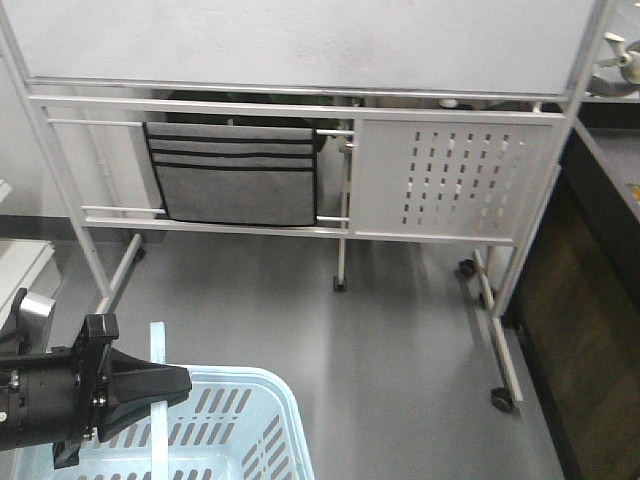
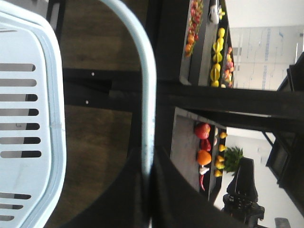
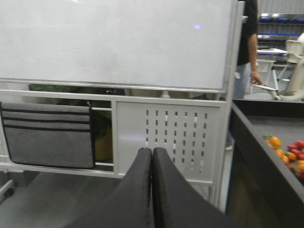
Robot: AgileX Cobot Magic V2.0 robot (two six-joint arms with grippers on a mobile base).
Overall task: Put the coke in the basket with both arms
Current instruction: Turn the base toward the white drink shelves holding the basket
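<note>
The light-blue basket (image 1: 250, 420) sits at the bottom left of the front view and along the left edge of the left wrist view (image 2: 28, 118). Its flat swing handle (image 1: 157, 350) stands raised. My left gripper (image 1: 175, 383) is shut on that handle (image 2: 147, 95), which runs straight down between the black fingers (image 2: 180, 199). My right gripper (image 3: 151, 152) is shut with the jaws pressed together and nothing between them. It points at the whiteboard stand and does not show in the front view. The coke is out of view.
A wheeled whiteboard stand (image 1: 350, 120) fills the back, with a grey fabric organiser (image 1: 235, 170) and a perforated panel (image 1: 450, 175). A dark shelf counter (image 1: 590, 300) runs along the right, with produce on it (image 3: 285, 152). A person (image 3: 248, 47) stands behind the stand.
</note>
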